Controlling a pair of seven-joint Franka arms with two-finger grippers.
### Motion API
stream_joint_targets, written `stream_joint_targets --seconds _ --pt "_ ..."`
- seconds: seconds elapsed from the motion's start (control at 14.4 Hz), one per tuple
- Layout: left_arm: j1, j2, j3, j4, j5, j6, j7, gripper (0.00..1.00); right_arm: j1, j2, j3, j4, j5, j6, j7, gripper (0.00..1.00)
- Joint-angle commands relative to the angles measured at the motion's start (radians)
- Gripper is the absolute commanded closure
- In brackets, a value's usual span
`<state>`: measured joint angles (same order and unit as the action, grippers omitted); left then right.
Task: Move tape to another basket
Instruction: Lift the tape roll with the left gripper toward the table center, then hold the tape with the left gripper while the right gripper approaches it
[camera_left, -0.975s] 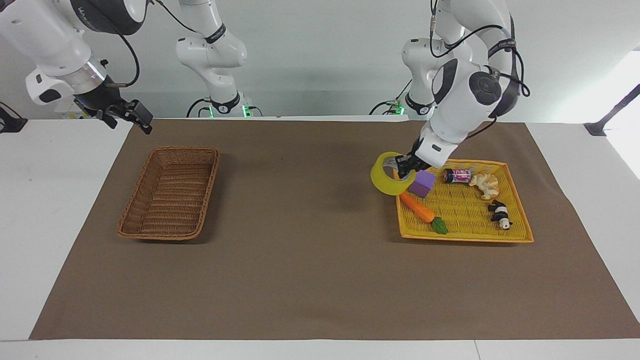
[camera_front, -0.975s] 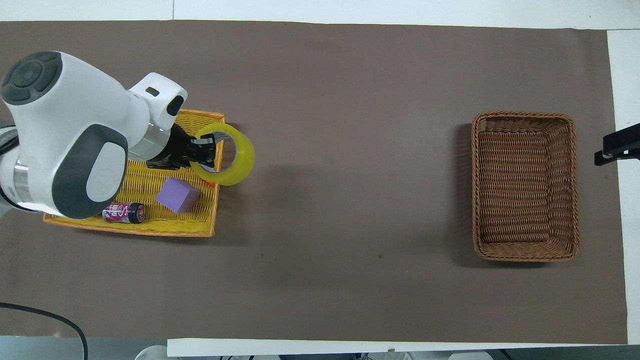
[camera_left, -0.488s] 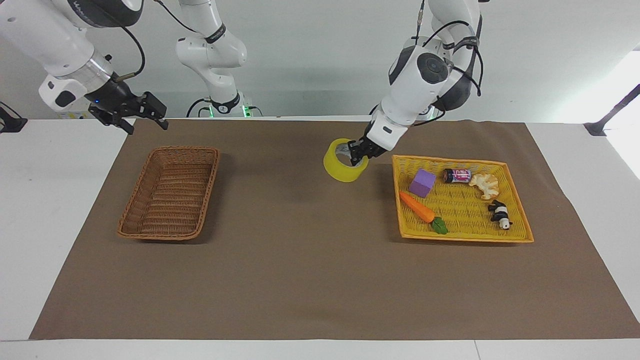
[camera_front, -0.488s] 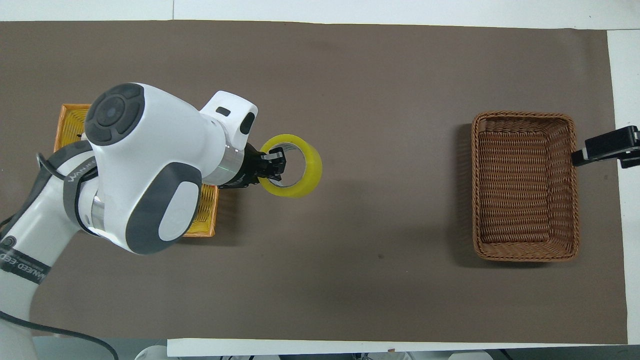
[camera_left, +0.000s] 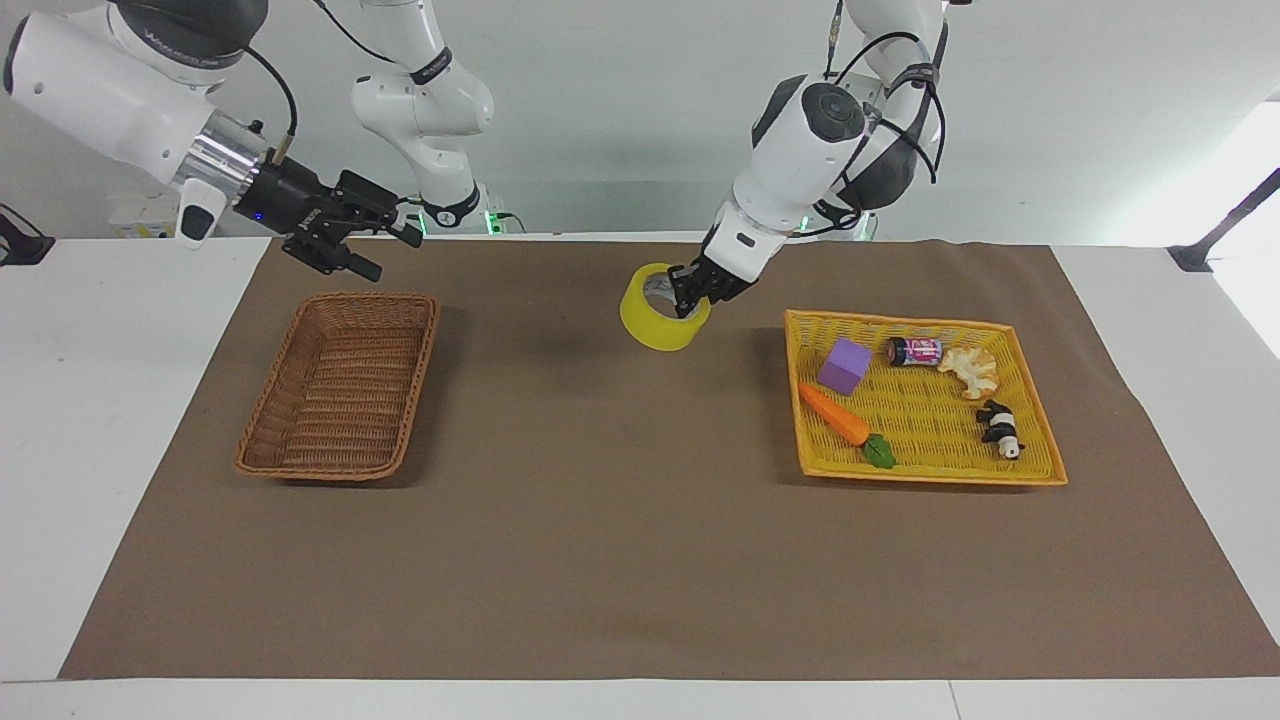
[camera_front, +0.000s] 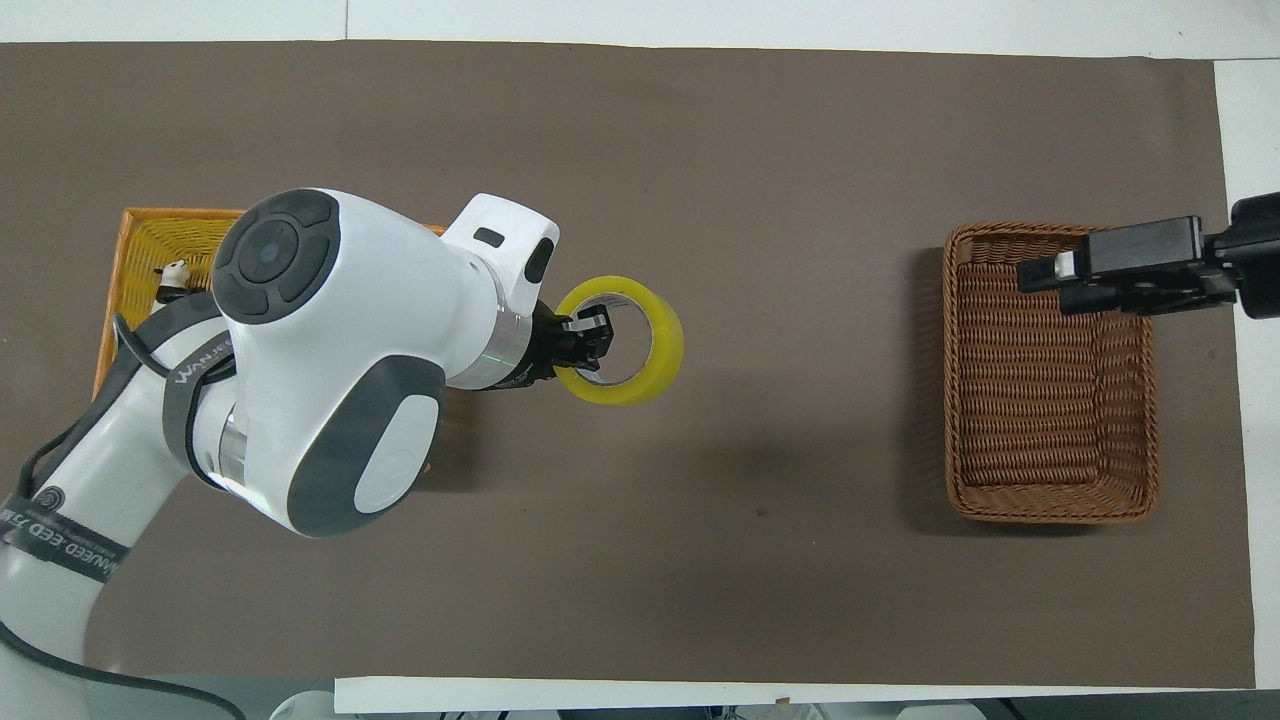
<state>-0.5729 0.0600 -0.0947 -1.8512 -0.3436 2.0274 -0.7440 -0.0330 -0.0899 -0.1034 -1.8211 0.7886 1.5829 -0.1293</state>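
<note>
While the tape (camera_left: 660, 320) hangs in the air over the bare brown mat (camera_left: 640, 560), between the two baskets, the relation that matters is this: the dark wicker basket (camera_left: 340, 385) lies well apart from it, toward the right arm's end of the table, and the roll must cross the open middle of the mat to get there. The basket's long axis runs from the robots' edge toward the table's front edge, so it offers its long side to a roll coming along the table.

The left gripper (camera_left: 690, 290) carries the roll, its fingers pinched across the tape's wall with one inside the core and one outside; the roll's hole points roughly upward, tilted a little. The right gripper (camera_left: 375, 225) is the nearer of the two to the target: it sits up in the air over the wicker basket's end farthest from the robots, fingers spread apart and holding nothing, pointing along the table toward the tape. A handover in mid-table looks possible, though the left arm may simply carry on alone.

Counted, largest first:
- two arms
- one mat
- one wicker basket, with nothing in it
- one yellow tray basket (camera_left: 1040, 470) at the left arm's end
- one tape roll
- one toy carrot (camera_left: 838, 417)
- one purple cube (camera_left: 846, 366)
- one croissant (camera_left: 970, 368)
- one small can (camera_left: 915, 351)
- one toy panda (camera_left: 1000, 428)

The last five lie in the yellow tray
</note>
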Motion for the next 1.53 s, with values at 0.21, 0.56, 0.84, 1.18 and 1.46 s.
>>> stream_joint_targets --seconds 0.21,0.56,0.84,1.18,1.46 --pt "-0.016 0.000 0.016 0.038 0.017 -0.009 -0.066 1.00 0.100 -0.019 0.013 -0.168 0.208 0.141 -0.013 0.01" --pt "-0.018 0.000 0.016 0.038 0.017 0.004 -0.066 1.00 0.180 0.041 0.014 -0.181 0.276 0.213 -0.113 0.01" --pt "-0.021 -0.003 0.016 0.032 0.017 0.002 -0.064 1.00 0.280 0.079 0.014 -0.199 0.426 0.339 -0.115 0.01" --pt "-0.022 -0.003 0.016 0.033 0.015 0.008 -0.069 1.00 0.344 0.113 0.013 -0.205 0.500 0.379 -0.121 0.01" --pt "-0.022 -0.003 0.016 0.033 0.017 0.007 -0.068 1.00 0.381 0.107 0.014 -0.231 0.501 0.437 -0.139 0.01"
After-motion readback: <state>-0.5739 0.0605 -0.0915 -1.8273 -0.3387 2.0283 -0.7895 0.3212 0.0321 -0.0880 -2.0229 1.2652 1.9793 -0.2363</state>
